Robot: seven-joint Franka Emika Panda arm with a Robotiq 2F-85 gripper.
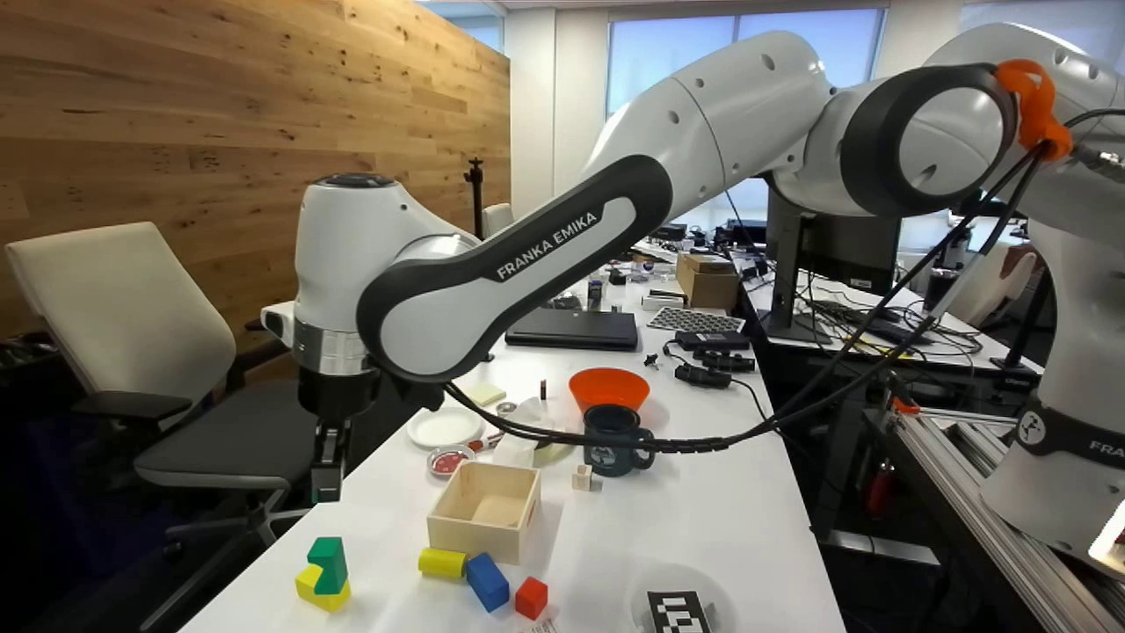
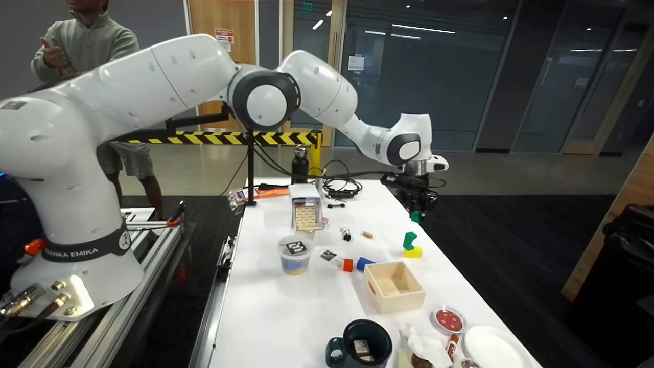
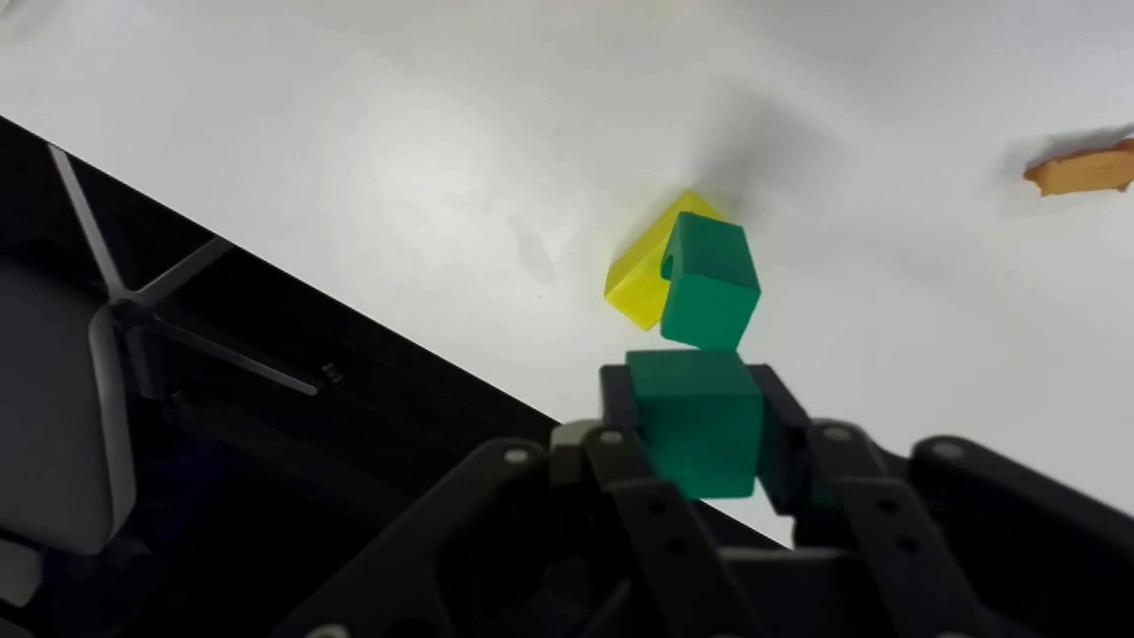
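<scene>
Green and flat-faced, the block (image 3: pixel 695 443) is clamped by two opposite sides in the gripper (image 3: pixel 697 416), clear of the table (image 1: pixel 633 527). It looks like painted wood: probably light, stiff, hard to damage and only a little slippery; those parallel faces are a good place to take hold, best near their middle so it does not pivot. Below, with a gap that shows in both exterior views, stands a notched piece (image 1: pixel 329 563), also green, on a yellow block (image 1: pixel 321 600); how squarely it rests there is hard to tell. Farther out, a yellow cylinder (image 1: pixel 442 563), a blue block (image 1: pixel 488 581) and a red cube (image 1: pixel 532 598) lie near an open box (image 1: pixel 475 538). Past the box stands a dark mug (image 1: pixel 620 464).
</scene>
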